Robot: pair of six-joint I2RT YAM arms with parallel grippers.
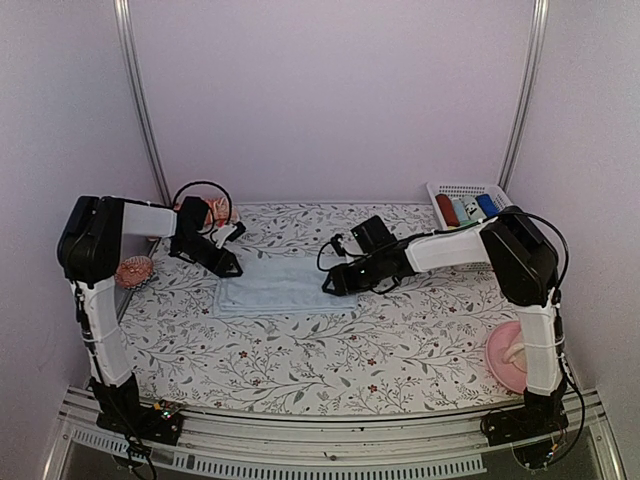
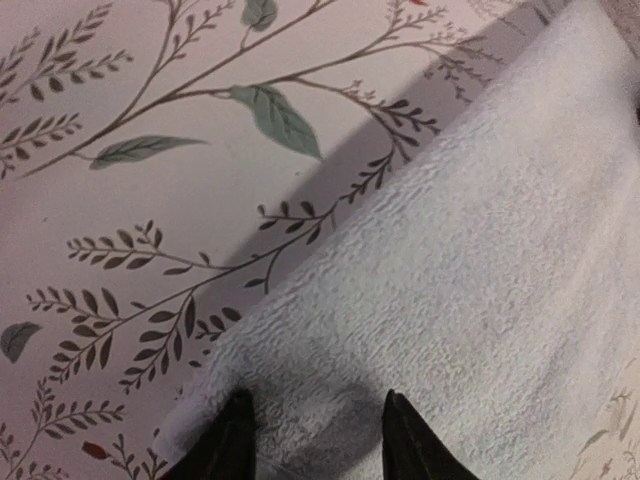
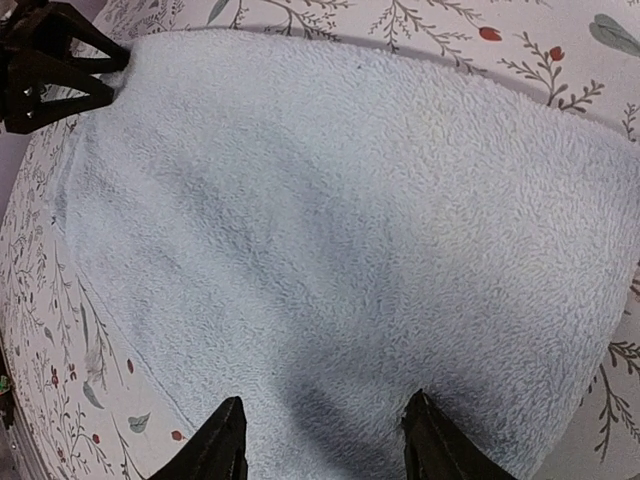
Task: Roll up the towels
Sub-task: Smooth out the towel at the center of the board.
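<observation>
The blue towel (image 1: 285,283) lies flat beneath and ahead of the open, empty left gripper (image 2: 315,440) and right gripper (image 3: 320,440); each should pinch its nearest edge level so the roll starts straight.

Soft terry cloth on a smooth printed cover.
The light blue towel (image 1: 285,283) is thick cloth with a nubby, looped pile, matt all over. The table cover (image 1: 400,340) under it looks smooth, flat and matt, printed with leaves and twigs. Far right of the towel, the white basket (image 1: 462,187) is latticed plastic. Behind the towel, the upright rails (image 1: 140,110) look like pale, dully shining metal.
</observation>
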